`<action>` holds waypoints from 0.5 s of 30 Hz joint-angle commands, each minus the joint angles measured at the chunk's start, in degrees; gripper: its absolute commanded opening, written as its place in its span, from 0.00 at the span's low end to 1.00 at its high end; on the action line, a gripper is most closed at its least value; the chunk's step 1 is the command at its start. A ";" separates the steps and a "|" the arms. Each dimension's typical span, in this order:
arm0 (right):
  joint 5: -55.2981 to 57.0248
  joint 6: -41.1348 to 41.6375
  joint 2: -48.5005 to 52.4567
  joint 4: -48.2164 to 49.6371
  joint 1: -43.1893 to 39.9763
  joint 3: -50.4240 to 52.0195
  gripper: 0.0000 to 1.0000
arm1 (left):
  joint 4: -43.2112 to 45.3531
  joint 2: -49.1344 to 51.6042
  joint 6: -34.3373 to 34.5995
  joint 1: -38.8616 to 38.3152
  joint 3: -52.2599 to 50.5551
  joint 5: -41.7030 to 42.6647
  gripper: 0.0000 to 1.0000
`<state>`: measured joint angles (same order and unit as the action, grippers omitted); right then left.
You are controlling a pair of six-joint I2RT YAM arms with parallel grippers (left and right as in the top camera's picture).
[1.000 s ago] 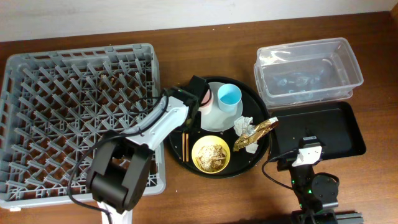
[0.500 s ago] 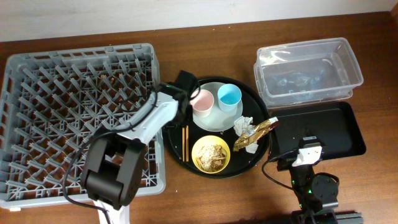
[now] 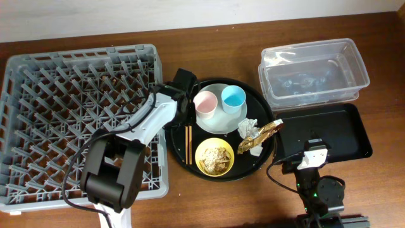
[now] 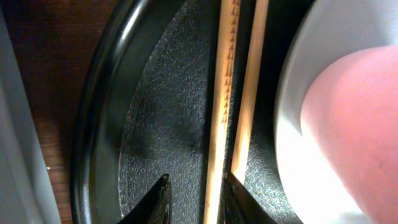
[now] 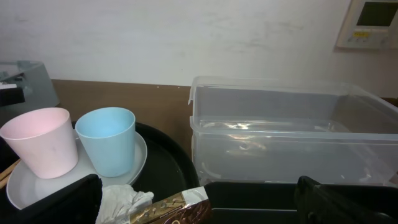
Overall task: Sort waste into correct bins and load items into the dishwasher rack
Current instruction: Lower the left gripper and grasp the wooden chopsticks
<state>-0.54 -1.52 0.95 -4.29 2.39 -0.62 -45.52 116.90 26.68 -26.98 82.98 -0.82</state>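
Note:
My left gripper (image 3: 181, 104) is open and low over the left part of the round black tray. In the left wrist view, one of the brown chopsticks (image 4: 219, 112) lies between the fingertips of the left gripper (image 4: 198, 194). The pink cup (image 3: 205, 104) and blue cup (image 3: 233, 98) stand on the grey-green plate (image 3: 218, 119). The yellow bowl (image 3: 215, 156) holds beige food scraps. The tissue (image 3: 247, 126) and foil wrapper (image 3: 261, 135) lie at the tray's right. My right gripper (image 5: 199, 208) is open and empty, by the shallow black tray (image 3: 329, 130).
The grey dishwasher rack (image 3: 82, 120) fills the left side, close to the round black tray (image 3: 180, 149). The clear tub (image 3: 313, 73) stands at the back right, behind the shallow black tray. A white wall runs along the far edge.
My left gripper has moved slightly toward the back, still over the tray's left part above the chopsticks. The right arm has not moved.

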 commanded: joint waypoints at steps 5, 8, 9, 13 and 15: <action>-0.28 0.46 -0.26 -0.24 -0.22 0.31 0.99 | 0.48 0.31 0.92 -1.03 -0.66 -1.97 0.21; -0.31 0.46 -0.26 -0.24 -0.22 0.31 0.99 | 0.74 0.31 1.14 -0.96 -0.66 -2.19 0.21; -0.31 0.46 -0.26 -0.24 -0.22 0.31 0.99 | 0.72 0.31 1.16 -0.98 -0.68 -2.16 0.21; -0.31 0.46 -0.26 -0.24 -0.22 0.31 0.99 | 1.27 0.31 1.14 -0.98 -2.16 -2.19 0.27; -0.31 0.46 -0.26 -0.24 -0.22 0.31 0.99 | 3.26 0.31 1.16 -0.98 -4.09 -2.10 0.23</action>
<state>-0.54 -1.45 0.95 -4.29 2.39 -0.62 -43.44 116.90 27.31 -28.01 81.17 -2.15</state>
